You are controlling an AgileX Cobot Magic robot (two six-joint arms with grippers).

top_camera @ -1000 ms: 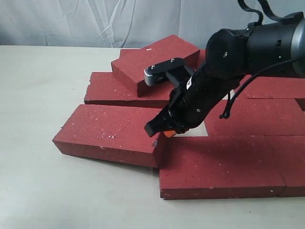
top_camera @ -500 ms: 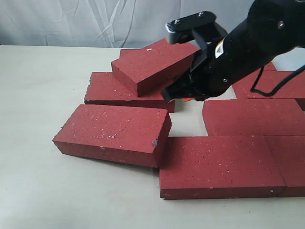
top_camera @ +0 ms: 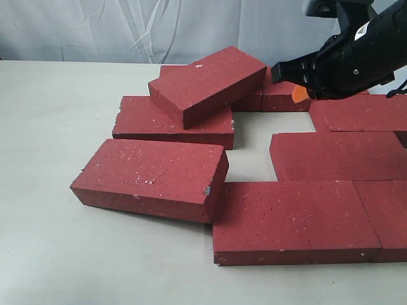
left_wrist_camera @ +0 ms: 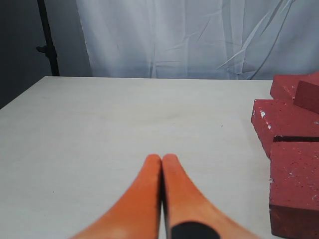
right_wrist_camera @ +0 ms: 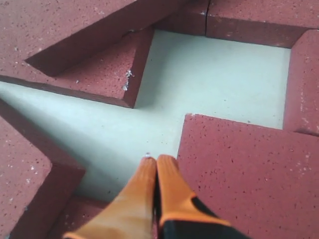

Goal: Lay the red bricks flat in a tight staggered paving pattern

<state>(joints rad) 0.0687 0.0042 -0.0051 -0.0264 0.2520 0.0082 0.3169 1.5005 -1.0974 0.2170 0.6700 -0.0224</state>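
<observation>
Several red bricks lie on the pale table (top_camera: 51,114). One brick (top_camera: 206,82) leans tilted on a flat brick (top_camera: 168,124). Another brick (top_camera: 149,178) lies askew at the front left, touching the corner of the front brick (top_camera: 292,219). More flat bricks (top_camera: 337,155) fill the right side around a bare gap (top_camera: 267,136). My right gripper (top_camera: 299,94) hovers shut and empty above the back of that gap; in the right wrist view its tips (right_wrist_camera: 156,160) are over bare table beside a brick (right_wrist_camera: 249,169). My left gripper (left_wrist_camera: 162,158) is shut, empty, over bare table away from the bricks (left_wrist_camera: 284,124).
A white cloth backdrop (top_camera: 127,28) hangs behind the table. Bare table stretches to the left and front of the bricks. A dark stand (left_wrist_camera: 47,40) rises past the table's far corner in the left wrist view.
My right arm has risen and pulled back to the right, from low beside the front-left brick's corner to above the back bricks. The bricks have not moved.
</observation>
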